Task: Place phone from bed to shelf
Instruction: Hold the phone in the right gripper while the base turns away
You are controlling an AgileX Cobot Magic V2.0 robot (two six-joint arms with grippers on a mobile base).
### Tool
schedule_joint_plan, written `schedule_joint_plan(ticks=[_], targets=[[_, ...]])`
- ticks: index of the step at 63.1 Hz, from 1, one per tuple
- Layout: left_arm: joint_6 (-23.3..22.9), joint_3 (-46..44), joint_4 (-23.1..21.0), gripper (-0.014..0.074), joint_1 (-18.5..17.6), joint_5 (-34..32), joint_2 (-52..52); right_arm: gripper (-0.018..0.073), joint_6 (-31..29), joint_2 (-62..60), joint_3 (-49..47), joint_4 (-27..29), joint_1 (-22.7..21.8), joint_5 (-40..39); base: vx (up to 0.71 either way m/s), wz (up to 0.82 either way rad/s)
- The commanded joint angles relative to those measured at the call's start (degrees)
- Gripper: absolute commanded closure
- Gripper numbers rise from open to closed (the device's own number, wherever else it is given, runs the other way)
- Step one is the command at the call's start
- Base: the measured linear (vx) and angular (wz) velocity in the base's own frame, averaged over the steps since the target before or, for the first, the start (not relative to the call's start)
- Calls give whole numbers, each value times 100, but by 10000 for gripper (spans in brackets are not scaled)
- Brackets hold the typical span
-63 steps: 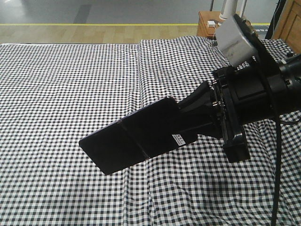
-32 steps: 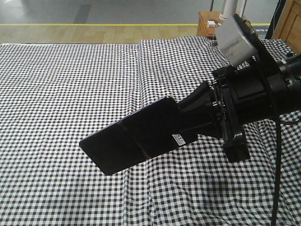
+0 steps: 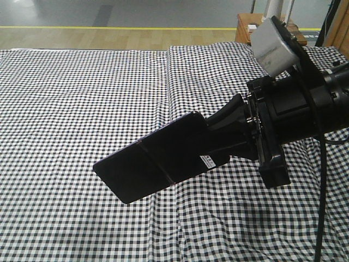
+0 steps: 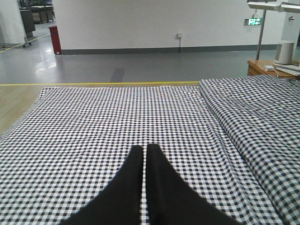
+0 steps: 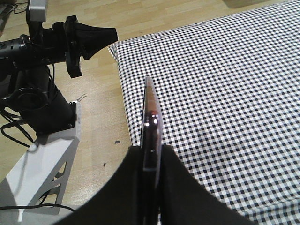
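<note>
The phone (image 3: 152, 161), a glossy black slab with a crease and a small white sticker, hangs in the air above the bed (image 3: 76, 98). My right gripper (image 3: 210, 147) is shut on its near end. The right wrist view shows the phone (image 5: 151, 117) edge-on, with a pinkish rim, between the right gripper (image 5: 151, 152) fingers, over the bed's (image 5: 225, 84) edge. My left gripper (image 4: 143, 151) is shut and empty, over the floor just short of the checked bed (image 4: 93, 117). It also shows in the right wrist view as the left gripper (image 5: 105, 33) over the floor. The shelf is out of view.
A small brown bedside table (image 3: 248, 27) stands beyond the bed's far right corner, also seen as the bedside table (image 4: 267, 68) with a white lamp base. Wooden floor (image 5: 103, 103) runs beside the bed. The robot's white base (image 5: 42, 159) stands on it.
In the front view the bed's seam and the bedside table have slid slightly right. The right gripper and the phone keep the same place and grip.
</note>
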Motion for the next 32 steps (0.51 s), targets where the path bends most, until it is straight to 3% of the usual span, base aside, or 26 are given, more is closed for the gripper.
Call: schedule_joint_plan(ticks=[1, 32], targets=[[-33, -122, -52, 595, -20, -415, -77, 562, -10, -163, -140, 543, 2, 313, -3, 13], [-33, -122, -52, 595, -20, -415, -77, 562, -10, -163, -140, 543, 2, 313, -5, 21]])
